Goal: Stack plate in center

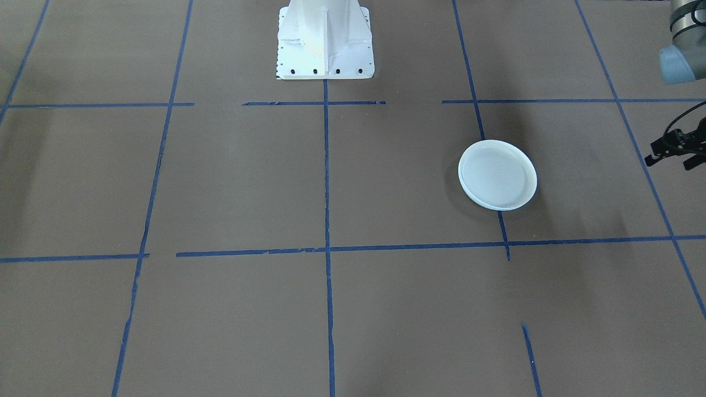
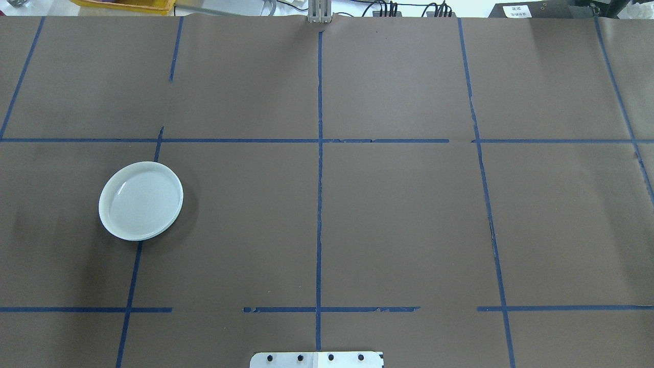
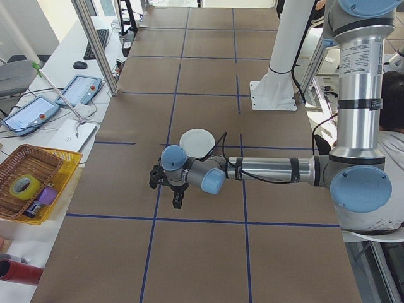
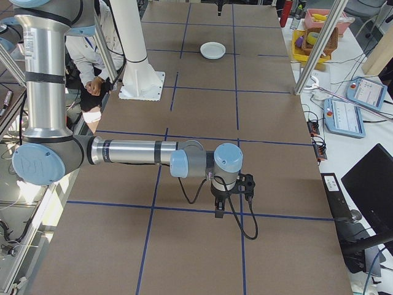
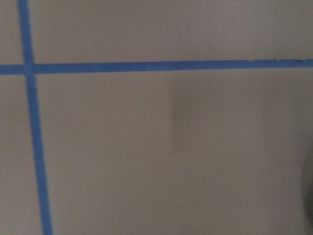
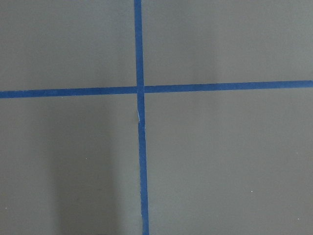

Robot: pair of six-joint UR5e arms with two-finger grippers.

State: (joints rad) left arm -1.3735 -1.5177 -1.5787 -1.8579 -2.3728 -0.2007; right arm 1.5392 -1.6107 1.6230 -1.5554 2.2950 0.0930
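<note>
A small stack of round shallow plates rests on the brown table, left of the middle in the overhead view. Its top plate shows a smooth, plain, pale blue-grey inside, and whiter rims peek out beneath. My left gripper hovers open and empty beside the stack, a plate's width or more toward the table's left end. My right gripper hangs low over bare table far from the plates; I cannot tell whether it is open or shut. Both wrist views show only brown paper and blue tape.
Blue tape lines grid the brown table. The white robot pedestal stands at the robot's edge. Off the far side sit a yellow tray with a basket and teach pendants. A person sits beside the pedestal.
</note>
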